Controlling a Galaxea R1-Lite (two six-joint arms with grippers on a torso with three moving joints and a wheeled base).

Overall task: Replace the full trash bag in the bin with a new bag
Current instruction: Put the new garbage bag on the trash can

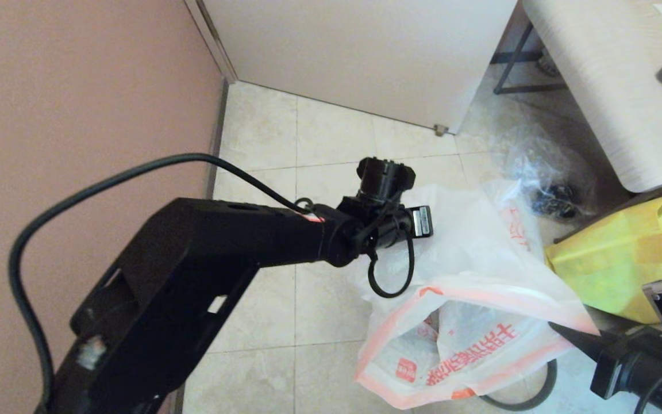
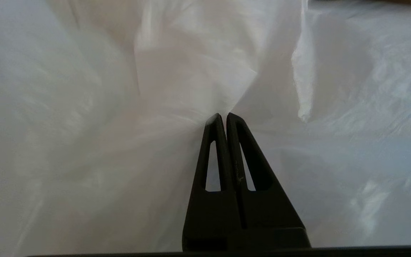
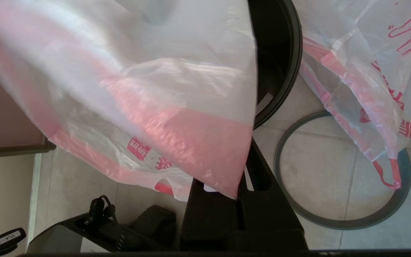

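Plastic of the new bag [image 2: 177, 82] sat pinched in the closed left end effector [image 2: 223, 116] and the closed right end effector [image 3: 241, 178] above the bin [image 3: 280, 53]; thin film could tear.

pink wall left of the arm; new bag [image 1: 469, 322] over the bin [image 3: 280, 53] mouth

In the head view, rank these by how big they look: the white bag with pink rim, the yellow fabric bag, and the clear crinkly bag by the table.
1. white bag with pink rim
2. yellow fabric bag, partly cut off
3. clear crinkly bag, farthest away, so its true size is unsure
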